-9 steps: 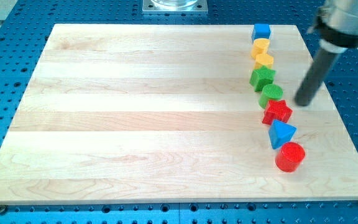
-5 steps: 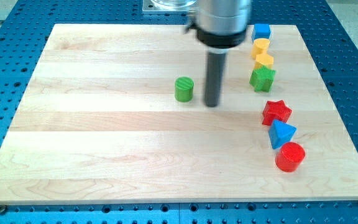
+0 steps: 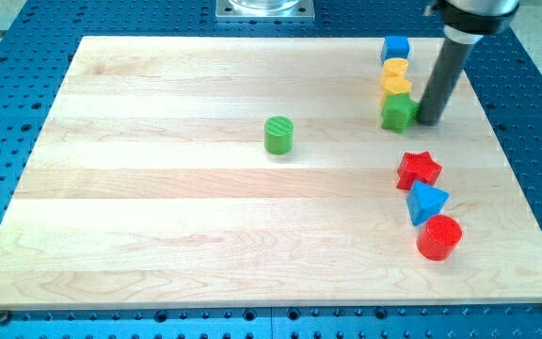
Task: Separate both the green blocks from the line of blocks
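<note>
- The pale wooden board (image 3: 205,217) lies flat on a blue perforated table (image 3: 534,141), and it carries all the blocks.
- My dark straight rod comes down from the far right corner of the view, almost upright. My tip (image 3: 429,120) rests just beside the right side of the green block with ridged sides (image 3: 398,113). I cannot tell if they touch. The rod has nothing that opens or closes and holds nothing; it can only push.
- I judge that the tip stands on this side because a push to the left would slide this green block out of the line.
- The line runs down the right part of the board: blue cube (image 3: 396,47) farthest, then 2 yellow blocks (image 3: 395,77), then the green ridged block, a gap, the red star-shaped block (image 3: 419,169), the blue triangular block (image 3: 426,202) and the red cylinder (image 3: 438,236) nearest.
- The green cylinder (image 3: 278,135) stands alone near the middle of the board, well apart from the line, so 1 of the 2 green blocks looks already separated.
</note>
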Tool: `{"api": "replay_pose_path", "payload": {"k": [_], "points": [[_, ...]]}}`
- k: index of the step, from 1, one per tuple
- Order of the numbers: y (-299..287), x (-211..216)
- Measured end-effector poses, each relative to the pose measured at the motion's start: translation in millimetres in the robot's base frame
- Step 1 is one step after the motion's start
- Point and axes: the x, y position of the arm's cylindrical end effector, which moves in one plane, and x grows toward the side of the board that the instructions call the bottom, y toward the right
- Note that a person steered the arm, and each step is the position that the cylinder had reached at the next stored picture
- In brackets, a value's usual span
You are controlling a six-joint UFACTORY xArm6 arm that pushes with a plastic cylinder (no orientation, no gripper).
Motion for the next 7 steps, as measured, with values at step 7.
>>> {"api": "replay_pose_path", "payload": {"k": [7], "points": [[-197,27]]}}
